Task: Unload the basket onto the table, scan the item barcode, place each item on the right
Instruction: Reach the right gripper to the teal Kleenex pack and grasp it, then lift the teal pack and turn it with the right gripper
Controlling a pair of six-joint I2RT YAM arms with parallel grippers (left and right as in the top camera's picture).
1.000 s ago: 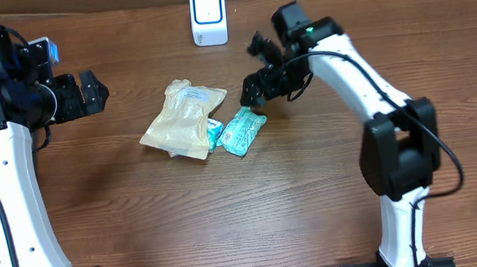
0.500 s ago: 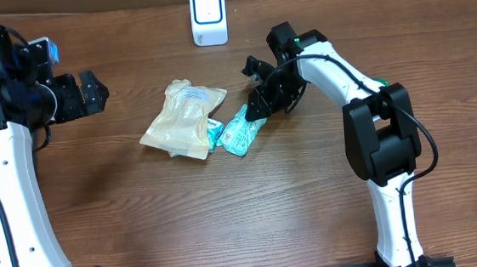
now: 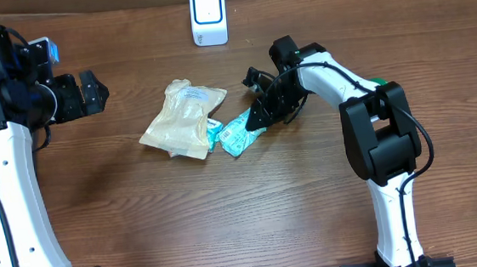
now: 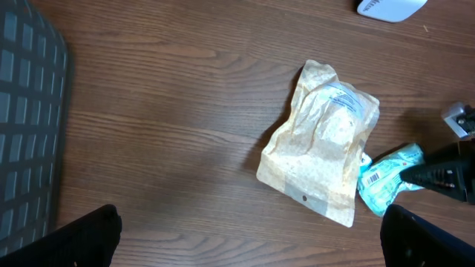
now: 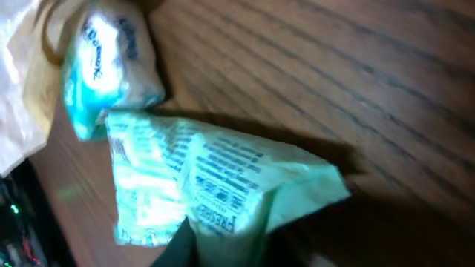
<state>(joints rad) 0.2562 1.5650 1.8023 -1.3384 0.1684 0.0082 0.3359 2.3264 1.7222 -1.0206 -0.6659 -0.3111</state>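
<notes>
Wooden table, right hand pinching teal packet, grip itself obscured

Teal pkt, blk print; tan pouch; white scanner; woodgrain table

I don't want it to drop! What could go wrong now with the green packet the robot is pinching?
The right hand pinches only a corner of the mint-green plastic packet, so it may slip out when lifted. The packet lies beside the flat beige pouch, which might get nudged along.
</notes>
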